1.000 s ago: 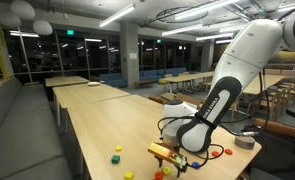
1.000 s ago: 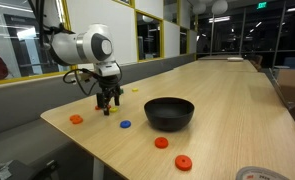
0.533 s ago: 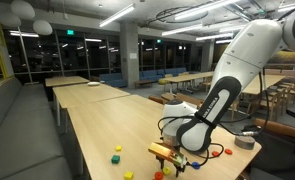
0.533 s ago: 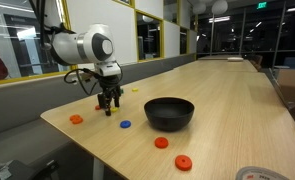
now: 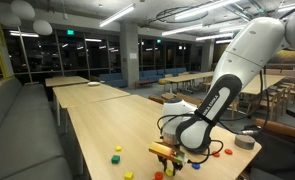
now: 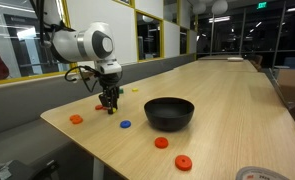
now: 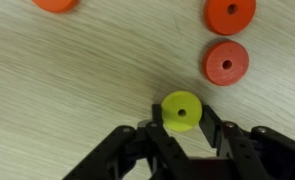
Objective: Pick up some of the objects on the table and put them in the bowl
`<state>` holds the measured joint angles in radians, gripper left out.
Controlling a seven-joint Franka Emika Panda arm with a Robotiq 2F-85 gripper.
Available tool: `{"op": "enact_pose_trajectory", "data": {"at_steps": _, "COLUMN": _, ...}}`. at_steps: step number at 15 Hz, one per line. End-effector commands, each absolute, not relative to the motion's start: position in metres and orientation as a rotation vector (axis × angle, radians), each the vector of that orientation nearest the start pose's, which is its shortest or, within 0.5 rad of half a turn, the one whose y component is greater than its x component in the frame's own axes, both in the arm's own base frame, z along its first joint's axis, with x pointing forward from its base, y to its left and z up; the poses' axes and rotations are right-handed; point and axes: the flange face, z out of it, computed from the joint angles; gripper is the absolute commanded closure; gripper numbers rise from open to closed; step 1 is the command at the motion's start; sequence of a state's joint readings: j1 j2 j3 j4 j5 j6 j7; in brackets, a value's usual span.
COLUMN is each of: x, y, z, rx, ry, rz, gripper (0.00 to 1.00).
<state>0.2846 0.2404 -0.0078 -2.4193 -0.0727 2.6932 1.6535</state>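
- Low in the centre of the wrist view, the pincer (image 7: 182,128) stands closed on a yellow disc (image 7: 181,110). One finger presses each side of its rim, so the piece is caught across its width.
- The yellow disc lies flat on the pale desk (image 7: 67,90). Gripping it by the edge is the only hold a thin flat piece offers from above.
- To the upper right of the wrist view, the nearest red disc (image 7: 226,62) sits near the yellow one but apart from it. That leaves the right finger room to come down without nudging it.
- Left of centre in an exterior view, the pincer (image 6: 111,103) points straight down with its tips at the desk top. I judge the disc is gripped but not yet lifted.
- The black bowl (image 6: 169,118) stands at the middle of that view, to the right of the pincer and well apart from it. A blue disc (image 6: 125,125) lies between them, lower in the frame.
- The next move likely calls for a lift high enough to clear the bowl's rim before carrying across.
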Motion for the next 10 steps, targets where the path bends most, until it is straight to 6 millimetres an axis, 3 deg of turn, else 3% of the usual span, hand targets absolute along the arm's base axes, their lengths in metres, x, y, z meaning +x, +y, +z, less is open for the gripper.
{"op": "enact_pose_trajectory", "data": {"at_steps": 1, "x": 0.476, "y": 0.133, "z": 0.230, "rx": -2.545, "ry": 1.833, "rz": -0.092, "gripper": 0.81}}
{"op": "enact_pose_trajectory", "data": {"at_steps": 6, "x": 0.473, "y": 0.105, "z": 0.258, "rx": -2.550, "ry": 1.838, "rz": -0.189, "gripper": 0.81}}
{"op": "enact_pose_trajectory", "data": {"at_steps": 10, "x": 0.466, "y": 0.070, "z": 0.280, "rx": -2.545, "ry": 1.871, "rz": -0.273, "gripper": 0.81}}
